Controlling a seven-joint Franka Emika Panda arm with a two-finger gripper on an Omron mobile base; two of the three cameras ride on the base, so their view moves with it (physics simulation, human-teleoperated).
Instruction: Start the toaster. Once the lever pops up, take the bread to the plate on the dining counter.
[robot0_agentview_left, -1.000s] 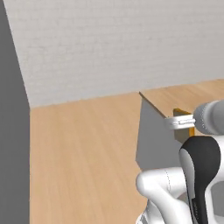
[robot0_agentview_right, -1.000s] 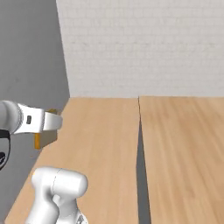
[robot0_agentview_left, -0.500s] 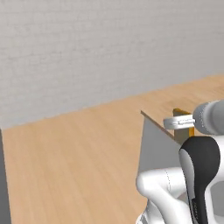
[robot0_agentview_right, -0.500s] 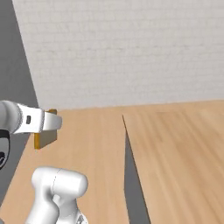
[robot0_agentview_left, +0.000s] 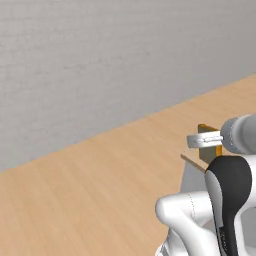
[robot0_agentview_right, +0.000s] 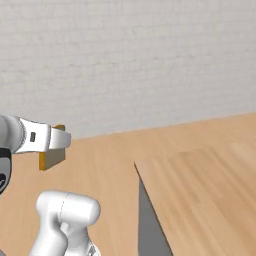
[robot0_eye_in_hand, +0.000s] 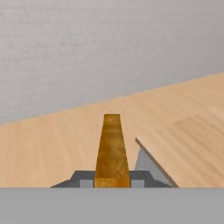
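The bread (robot0_eye_in_hand: 112, 148) is looking rough and mottled with a golden-brown crust, while the counter (robot0_agentview_right: 200, 185) and floor (robot0_agentview_left: 90, 190) are showing smooth matt wood grain – pretty flat. The wall (robot0_agentview_right: 125, 60) is looking like pale matt brick.

My arm (robot0_agentview_left: 200, 220): glossy white rounded shells, one black joint cover, pale grey cylindrical wrist, small dark marks on its flange.

Both base views looked forward from behind the arm; the hand view faced, apparently, the same wall (robot0_eye_in_hand: 109, 43) and counter (robot0_agentview_right: 200, 185).
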